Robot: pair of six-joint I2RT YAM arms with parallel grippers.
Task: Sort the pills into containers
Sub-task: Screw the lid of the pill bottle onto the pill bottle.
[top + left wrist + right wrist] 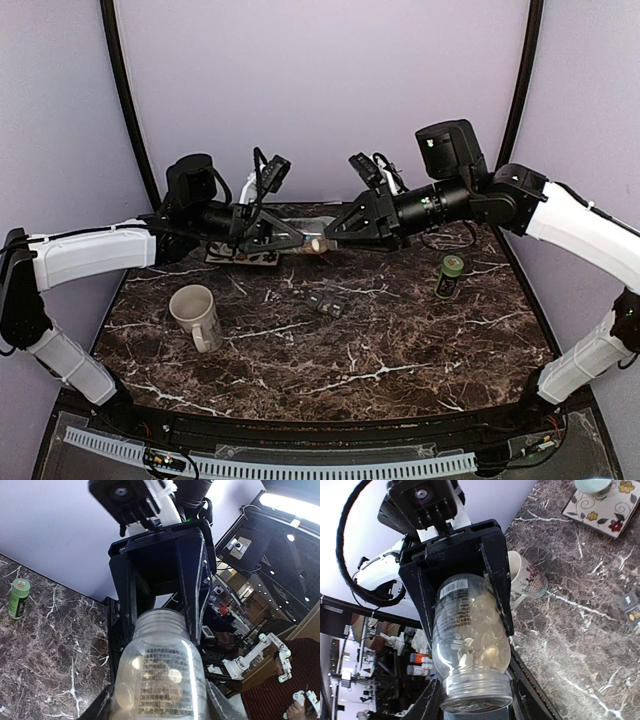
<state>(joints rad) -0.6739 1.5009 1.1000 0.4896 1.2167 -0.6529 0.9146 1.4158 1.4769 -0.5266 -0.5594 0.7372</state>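
The pill bottle (470,655) hung sideways above the worktop (400,340), with the left pincer (466,630) clamped on its body and the right pincer (160,630) closed around its neck. Holding the body firm and twisting gently seemed wisest. One mug (195,313), one green bottle (450,276) and one pill box (325,303) sat below.

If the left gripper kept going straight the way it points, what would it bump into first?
Probably the right gripper. The two face each other, both on the same clear pill bottle, with hardly any gap between them.
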